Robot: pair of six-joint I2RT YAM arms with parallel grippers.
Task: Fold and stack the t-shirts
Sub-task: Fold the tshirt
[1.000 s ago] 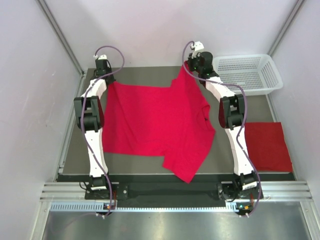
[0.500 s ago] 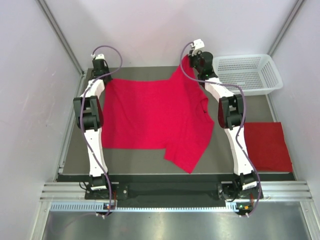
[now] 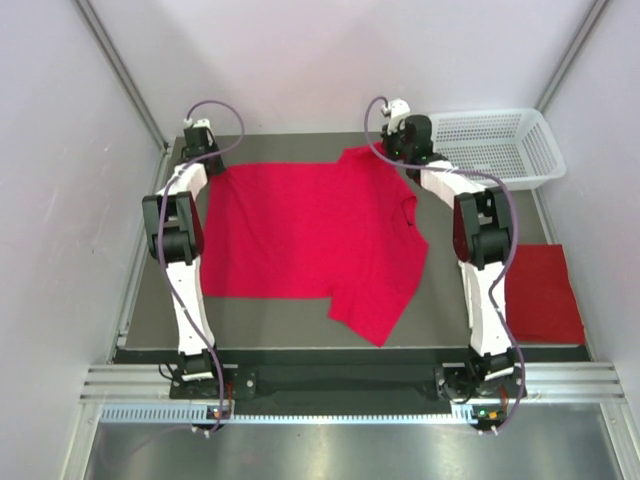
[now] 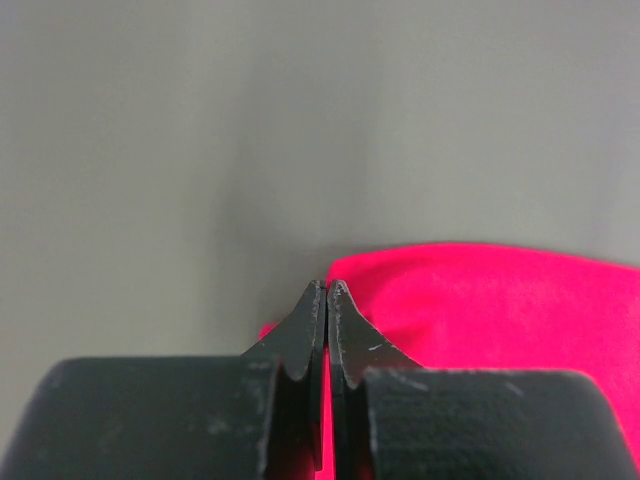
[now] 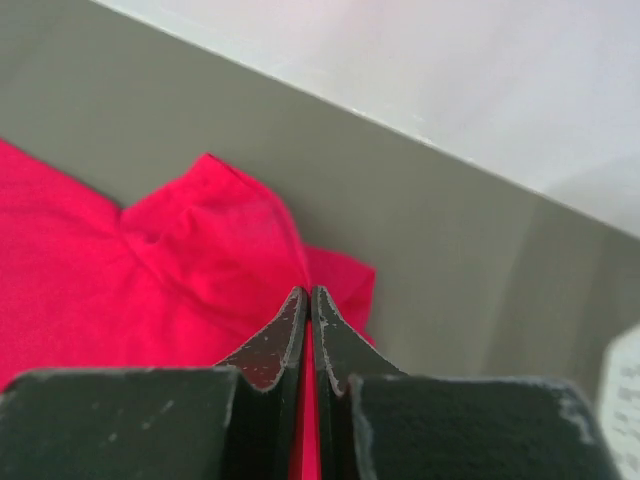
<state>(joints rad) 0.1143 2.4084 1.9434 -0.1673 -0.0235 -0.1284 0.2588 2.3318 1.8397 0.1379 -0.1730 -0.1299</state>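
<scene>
**Item 1, near edge.** Bases of the left arm [image 3: 180,250] and right arm [image 3: 478,250], side by side on a metal rail at the edge of a dark grey table [image 3: 260,320]. Both arms reach toward the far side.

**Item 2, near right.** Folded t-shirt [image 3: 545,290], bright red and roughly square. It lies flat on the right side of the table, partly hidden behind the right arm. It is well apart from the basket and is not touching the other shirt.

**Item 3, centre.** Spread t-shirt [image 3: 300,240], bright red. It lies open between the two arms and covers most of the middle of the table. The left part is flat with a straight near hem. The right part is spread out, with a sleeve reaching toward the near edge.

**Item 4, far left.** Left gripper [image 4: 327,288]. The fingers are pressed together, with red cloth showing beneath and between them. They pinch the far left corner of the spread t-shirt, low over the table.

**Item 5, far centre-right.** Right gripper [image 5: 304,293]. The fingers are closed tight on a strip of red cloth at the far right corner of the spread t-shirt. The fabric bunches just beyond the tips.

**Item 6, far right corner.** White plastic mesh basket [image 3: 500,145], just beside the right gripper.
</scene>
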